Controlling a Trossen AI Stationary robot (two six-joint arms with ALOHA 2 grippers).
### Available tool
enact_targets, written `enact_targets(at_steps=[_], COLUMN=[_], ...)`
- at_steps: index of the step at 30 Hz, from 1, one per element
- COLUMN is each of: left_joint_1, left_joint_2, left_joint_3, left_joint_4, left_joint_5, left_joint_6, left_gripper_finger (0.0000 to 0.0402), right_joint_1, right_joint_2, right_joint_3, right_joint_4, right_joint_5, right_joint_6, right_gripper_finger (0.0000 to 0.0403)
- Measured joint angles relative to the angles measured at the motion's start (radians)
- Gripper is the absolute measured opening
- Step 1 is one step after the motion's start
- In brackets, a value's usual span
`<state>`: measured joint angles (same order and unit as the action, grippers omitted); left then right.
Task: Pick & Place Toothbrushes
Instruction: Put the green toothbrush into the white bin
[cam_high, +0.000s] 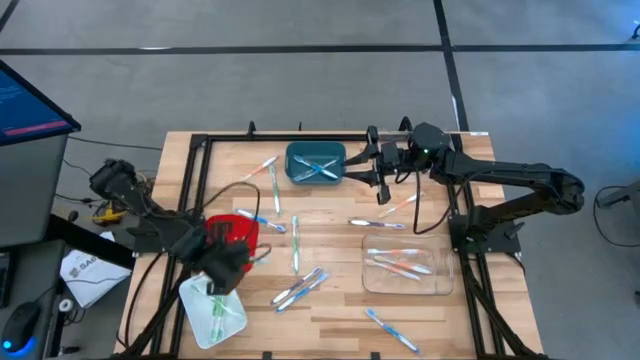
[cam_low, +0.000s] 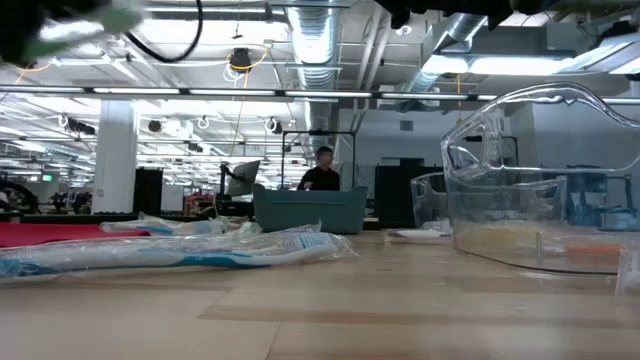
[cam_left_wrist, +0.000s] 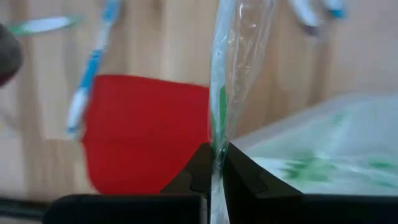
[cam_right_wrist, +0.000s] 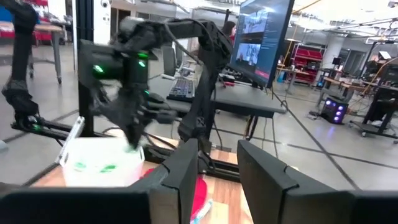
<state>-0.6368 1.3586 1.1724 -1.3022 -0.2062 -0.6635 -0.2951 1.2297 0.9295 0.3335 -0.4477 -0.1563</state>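
Holding a wrapped green toothbrush (cam_left_wrist: 219, 106) pinched between its closed fingers, the left end effector (cam_high: 222, 275) hangs over the near left part of the surface (cam_high: 330, 325), above the white bin (cam_high: 200, 322) at the near left corner, beside the red cloth (cam_high: 243, 228). Green toothbrushes already lie in that white bin, so this looks like the placing step of a sort by colour. The right end effector (cam_high: 377, 165) sits near the far edge beside the teal bin (cam_high: 300, 152), which holds blue toothbrushes (cam_high: 320, 167); its fingers stand apart in the right wrist view and grip nothing.

Other toothbrushes lie scattered on the surface: a cluster (cam_high: 300, 288) near the middle, one blue one (cam_high: 388, 325) by the near edge, a few between the teal bin and the clear bin (cam_high: 372, 280) on the right, which holds orange-red ones (cam_high: 400, 262).

Judging from this, the next move is to lower the green toothbrush over the white bin and open the fingers; the crinkly wrapper may cling to a fingertip, so the release wants a clear opening above the bin's inside rather than its rim
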Motion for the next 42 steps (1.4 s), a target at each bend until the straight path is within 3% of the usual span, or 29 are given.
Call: enact_targets(at_steps=[6,11,22,35,42], left_joint_1=[-0.185,-0.295,-0.331,-0.335,-0.403], left_joint_2=[0.014,0.018,0.183,0.186,0.187], left_joint_3=[0.017,0.018,0.017,0.009,-0.014], left_joint_4=[0.001,0.007,0.016,0.115,0.115], left_joint_5=[0.079,0.081,0.128,0.108,0.134], left_joint_6=[-0.06,-0.174,-0.153,-0.136,-0.13], left_gripper_finger=[0.0009,0.0008,0.0008,0.0008,0.0008], right_joint_1=[-0.015,-0.037,-0.064,-0.067,-0.068], right_joint_2=[0.0,0.0,0.0,0.001,0.003], right_joint_3=[0.0,0.0,0.0,0.0,0.0], right_joint_4=[0.003,0.028,0.054,0.041,0.05], right_joint_5=[0.001,0.002,0.004,0.004,0.004], right_joint_6=[-0.029,-0.028,-0.027,-0.038,-0.037], right_gripper_finger=[0.0108,0.0108,0.0108,0.0108,0.0108])
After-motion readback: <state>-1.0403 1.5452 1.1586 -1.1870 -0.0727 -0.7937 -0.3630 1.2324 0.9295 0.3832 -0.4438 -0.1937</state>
